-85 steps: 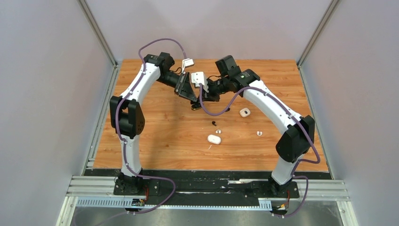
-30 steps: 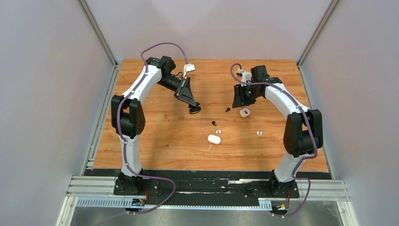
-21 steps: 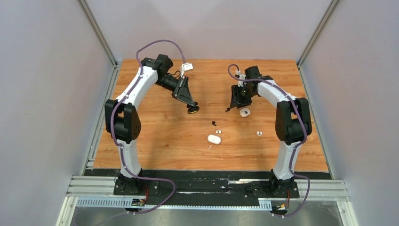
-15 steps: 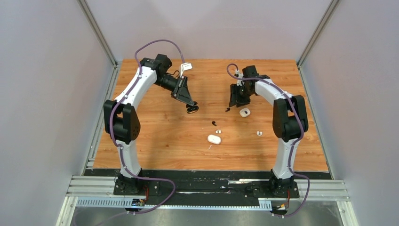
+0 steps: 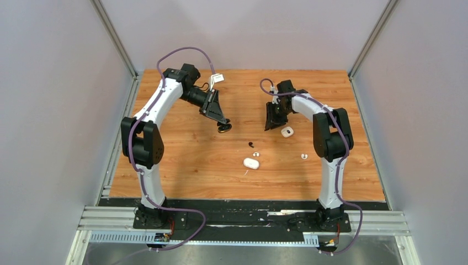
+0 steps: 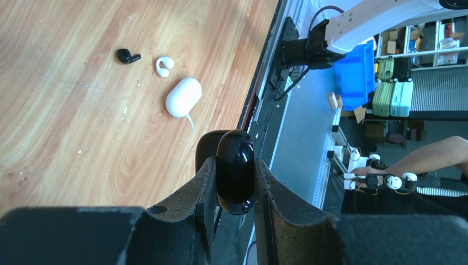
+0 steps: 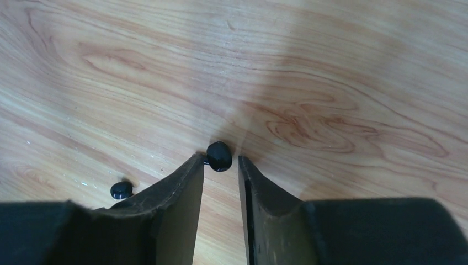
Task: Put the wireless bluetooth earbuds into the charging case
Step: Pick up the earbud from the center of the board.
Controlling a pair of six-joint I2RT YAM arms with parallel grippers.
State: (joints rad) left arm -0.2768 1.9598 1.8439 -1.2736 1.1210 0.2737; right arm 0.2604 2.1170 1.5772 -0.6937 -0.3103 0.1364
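Note:
A glossy black charging case (image 6: pixel 235 182) is clamped between the fingers of my left gripper (image 6: pixel 234 165) and held above the table (image 5: pixel 176 160). In the top view that left gripper (image 5: pixel 223 126) hangs left of centre. My right gripper (image 7: pixel 221 161) is down at the wood, its jaws a little apart. A black earbud (image 7: pixel 219 155) lies right at its fingertips, and no finger visibly presses it. Another black earbud (image 7: pixel 121 189) lies to that gripper's left. In the top view the right gripper (image 5: pixel 269 126) covers the first earbud.
A closed white case (image 5: pixel 251 163) lies mid-table, with a white earbud (image 5: pixel 255 154) and a black earbud (image 5: pixel 251 144) just beyond it. A second white case (image 5: pixel 287 132) sits close to the right gripper. Another white earbud (image 5: pixel 304 156) lies further right.
My right arm has swung back from the left gripper, come down to the table over the black earbud and opened its jaws a little. The left gripper has shifted only slightly, still gripping the black case.

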